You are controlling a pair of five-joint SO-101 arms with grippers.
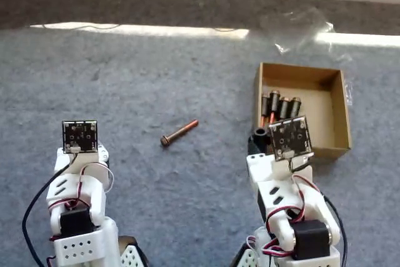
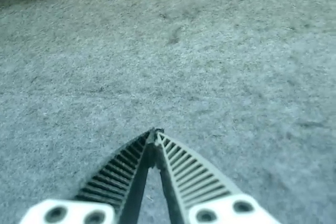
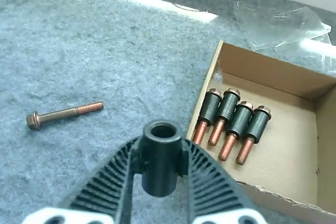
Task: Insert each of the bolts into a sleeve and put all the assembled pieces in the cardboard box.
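The left gripper (image 2: pixel 156 136) rests clenched on nothing over the grey mat (image 2: pixel 236 51). The loose bolt (image 1: pixel 179 133) lies between the arms. The right gripper (image 3: pixel 160 156) grasps a black sleeve (image 3: pixel 160 174) with its bore exposed, apparently to receive that bolt, beside the cardboard box (image 1: pixel 340 114) holding four finished pieces (image 3: pixel 231 121).

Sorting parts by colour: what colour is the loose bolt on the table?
The bolt is copper-coloured; the right wrist view shows it best.

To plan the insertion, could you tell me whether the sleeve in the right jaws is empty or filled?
Empty: the sleeve shows a hollow bore; the loose bolt lies apart.
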